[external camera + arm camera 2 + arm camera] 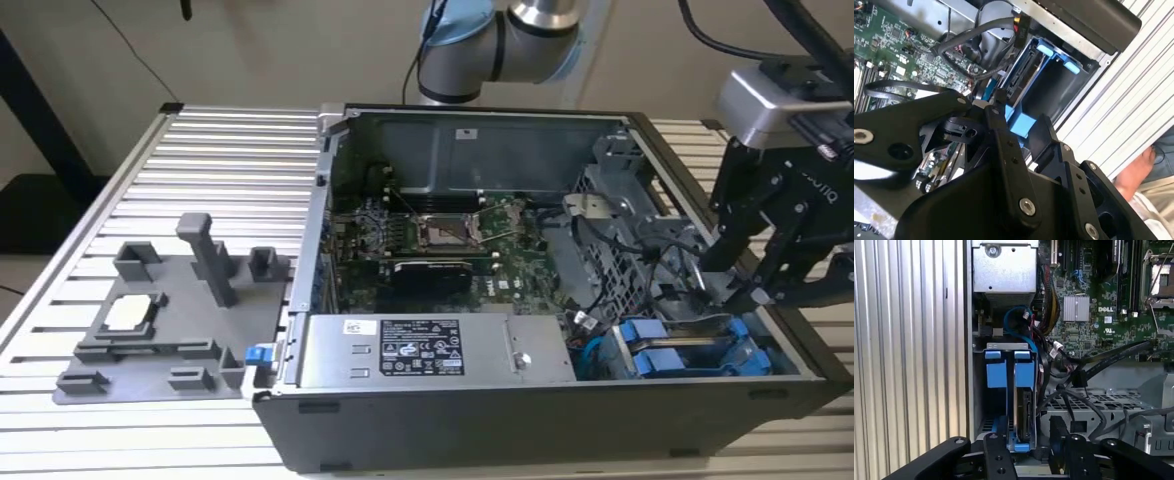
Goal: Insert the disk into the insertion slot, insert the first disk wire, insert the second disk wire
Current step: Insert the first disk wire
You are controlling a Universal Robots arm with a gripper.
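Gripper (1027, 429) sits at the end of the disk (1025, 407), whether gripping cannot be told; disk stands in the insertion slot (1003, 346) at the computer case (534, 425) corner.

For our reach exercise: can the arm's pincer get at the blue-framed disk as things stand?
Probably yes: the pincer sits at the disk in the open computer case, and the black cables lie beside it, not across.
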